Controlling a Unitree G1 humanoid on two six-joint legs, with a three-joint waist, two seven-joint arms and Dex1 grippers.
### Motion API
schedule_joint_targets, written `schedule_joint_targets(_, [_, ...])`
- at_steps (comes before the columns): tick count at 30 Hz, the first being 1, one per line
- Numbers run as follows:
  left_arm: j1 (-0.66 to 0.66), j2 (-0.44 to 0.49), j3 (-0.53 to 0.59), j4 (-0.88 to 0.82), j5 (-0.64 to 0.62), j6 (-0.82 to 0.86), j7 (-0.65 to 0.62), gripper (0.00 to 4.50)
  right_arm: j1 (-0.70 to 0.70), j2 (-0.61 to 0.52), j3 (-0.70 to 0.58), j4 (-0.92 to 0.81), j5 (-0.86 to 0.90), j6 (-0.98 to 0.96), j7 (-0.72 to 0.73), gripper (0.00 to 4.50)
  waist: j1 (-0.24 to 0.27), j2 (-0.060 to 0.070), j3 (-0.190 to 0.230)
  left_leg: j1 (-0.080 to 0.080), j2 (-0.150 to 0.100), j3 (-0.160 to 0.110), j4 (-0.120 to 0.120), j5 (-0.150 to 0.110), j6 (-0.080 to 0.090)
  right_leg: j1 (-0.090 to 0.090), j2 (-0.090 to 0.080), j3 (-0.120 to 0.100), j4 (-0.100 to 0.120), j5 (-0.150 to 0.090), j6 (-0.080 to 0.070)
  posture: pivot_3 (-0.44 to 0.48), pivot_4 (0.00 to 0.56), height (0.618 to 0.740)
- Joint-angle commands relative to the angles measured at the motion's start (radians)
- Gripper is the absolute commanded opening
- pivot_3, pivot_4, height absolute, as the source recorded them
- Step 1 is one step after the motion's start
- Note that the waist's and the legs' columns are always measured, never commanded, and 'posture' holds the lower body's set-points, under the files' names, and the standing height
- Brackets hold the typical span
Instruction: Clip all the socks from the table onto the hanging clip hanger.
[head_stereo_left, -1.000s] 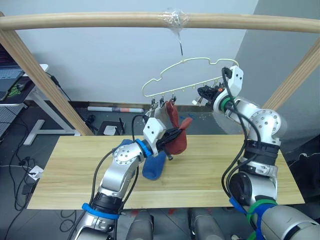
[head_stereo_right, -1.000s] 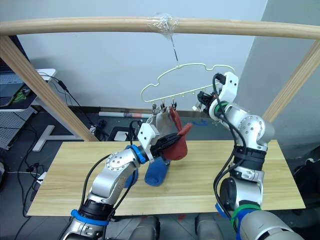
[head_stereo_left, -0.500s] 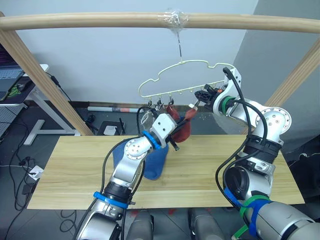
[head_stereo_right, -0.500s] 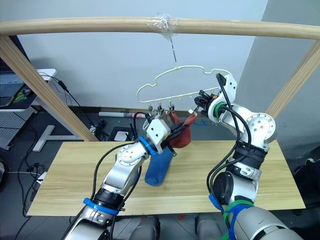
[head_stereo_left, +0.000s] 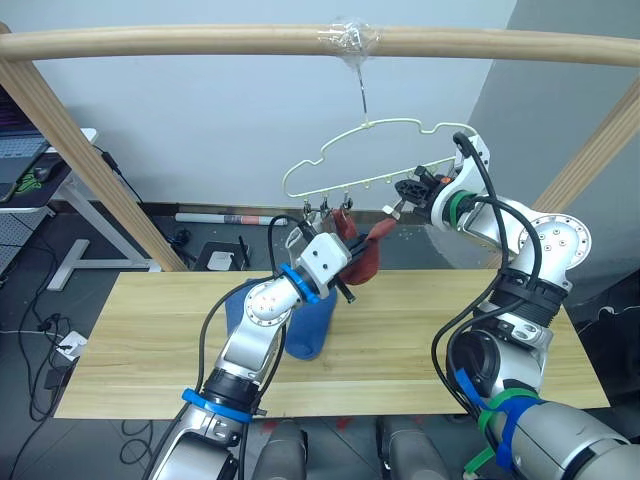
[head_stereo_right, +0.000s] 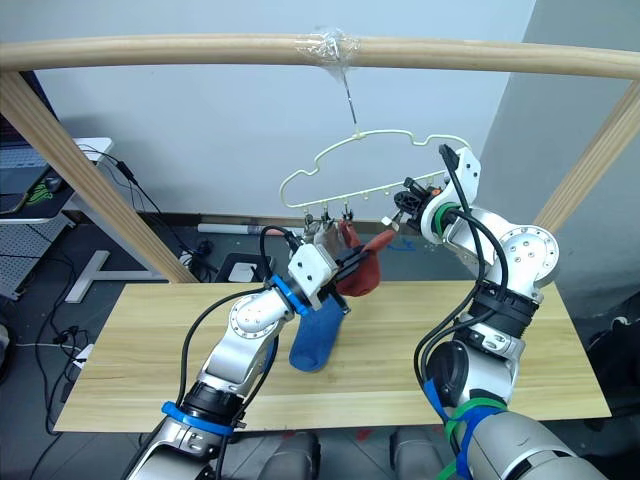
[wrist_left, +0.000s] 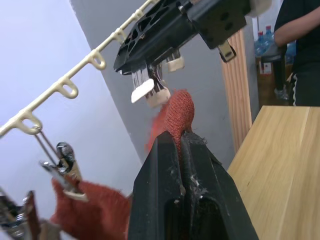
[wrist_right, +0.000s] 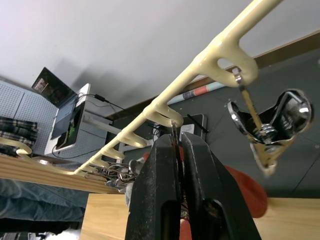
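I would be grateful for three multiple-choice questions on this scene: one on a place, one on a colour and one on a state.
1. Where does the pale yellow-green wire hanger hang?
A. From the round wooden pole overhead
B. From the table's edge
C. From the robot's left arm

2. What colour is the knit sock pinched in the left claw?
A. Light grey
B. Blue
C. Rust-red

3. How is the right claw?
A. Open above the table
B. Shut on a small metal clip of the hanger
C. Shut on a sock

Answers: 1 A, the hook runs up to the pole; 2 C, red knit shows beyond the fingertips; 3 B, its fingers close on the clip under the hanger's bar.
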Motion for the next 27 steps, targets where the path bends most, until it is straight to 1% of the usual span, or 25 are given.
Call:
schedule_joint_targets(1, [-0.016, -0.009, 0.007, -0.035, 0.019, -0.048, 0.033, 0.02, 0.007, -0.017, -0.024, 0.004, -0.010, 0.008, -0.027, 0.00, 0.000, 0.000, 0.000, 0.000, 0.000, 0.000, 0.000, 0.000, 0.000, 0.000, 0.000, 0.000, 0.000, 0.000, 0.000, 0.000, 0.151, 0.740])
schedule_joint_targets(13, [-0.047, -0.042, -0.006, 0.012, 0.038, -0.060, 0.056, 0.02, 0.004, 0.045, -0.053, -0.024, 0.022, 0.034, -0.063, 0.00, 0.000, 0.000, 0.000, 0.000, 0.000, 0.000, 0.000, 0.000, 0.000, 0.000, 0.000, 0.000, 0.000, 0.000, 0.000, 0.000, 0.151, 0.740])
schedule_joint_targets(15, [-0.061, -0.051, -0.004, 0.026, 0.040, -0.061, 0.062, 0.00, 0.009, 0.053, -0.058, -0.032, 0.030, 0.039, -0.067, 0.60, 0.000, 0.000, 0.000, 0.000, 0.000, 0.000, 0.000, 0.000, 0.000, 0.000, 0.000, 0.000, 0.000, 0.000, 0.000, 0.000, 0.151, 0.740])
schedule_joint_targets(16, [-0.065, -0.052, -0.003, 0.030, 0.040, -0.062, 0.063, 0.00, 0.011, 0.054, -0.061, -0.034, 0.033, 0.042, -0.069, 0.81, -0.001, 0.000, 0.000, 0.000, 0.000, 0.000, 0.000, 0.000, 0.000, 0.000, 0.000, 0.000, 0.000, 0.000, 0.000, 0.000, 0.151, 0.740])
schedule_joint_targets(19, [-0.063, -0.050, -0.002, 0.029, 0.039, -0.062, 0.059, 0.00, 0.007, 0.052, -0.073, -0.039, 0.042, 0.048, -0.070, 2.03, -0.004, 0.000, 0.000, 0.000, 0.000, 0.000, 0.000, 0.000, 0.000, 0.000, 0.000, 0.000, 0.000, 0.000, 0.000, -0.004, 0.158, 0.740])
schedule_joint_targets(21, [-0.060, -0.047, -0.004, 0.028, 0.037, -0.059, 0.053, 0.00, 0.004, 0.047, -0.078, -0.041, 0.050, 0.051, -0.066, 2.72, -0.008, 0.000, 0.000, 0.000, 0.000, 0.000, 0.000, 0.000, 0.000, -0.001, 0.000, 0.000, 0.000, 0.000, 0.000, -0.008, 0.159, 0.740])
schedule_joint_targets(24, [-0.059, -0.038, -0.009, 0.036, 0.038, -0.043, 0.041, 0.00, 0.012, 0.007, -0.062, -0.070, 0.081, 0.059, -0.010, 3.82, -0.012, 0.000, 0.000, 0.000, 0.000, 0.000, 0.000, 0.000, 0.000, -0.001, 0.000, 0.000, 0.000, 0.000, 0.000, -0.012, 0.160, 0.740])
schedule_joint_targets(25, [-0.058, -0.036, -0.009, 0.037, 0.037, -0.040, 0.039, 0.00, 0.016, 0.001, -0.055, -0.078, 0.086, 0.061, 0.002, 4.11, -0.013, 0.000, 0.000, 0.000, 0.000, 0.000, 0.000, 0.000, 0.000, -0.001, 0.000, 0.000, 0.000, 0.000, 0.000, -0.014, 0.161, 0.740])
schedule_joint_targets(26, [-0.060, -0.039, -0.006, 0.042, 0.034, -0.028, 0.042, 0.00, 0.034, -0.026, -0.018, -0.103, 0.103, 0.058, 0.054, 4.48, -0.014, 0.000, 0.000, 0.000, 0.000, 0.000, 0.000, 0.000, 0.000, -0.001, 0.000, 0.000, 0.000, 0.000, 0.000, -0.014, 0.161, 0.740])
schedule_joint_targets(27, [-0.061, -0.042, -0.003, 0.046, 0.033, -0.020, 0.044, 0.00, 0.048, -0.044, 0.009, -0.120, 0.116, 0.055, 0.091, 4.48, -0.016, 0.000, 0.000, 0.000, 0.000, 0.000, 0.000, 0.000, 0.000, -0.001, 0.000, 0.000, 0.000, 0.000, 0.000, -0.014, 0.161, 0.740])
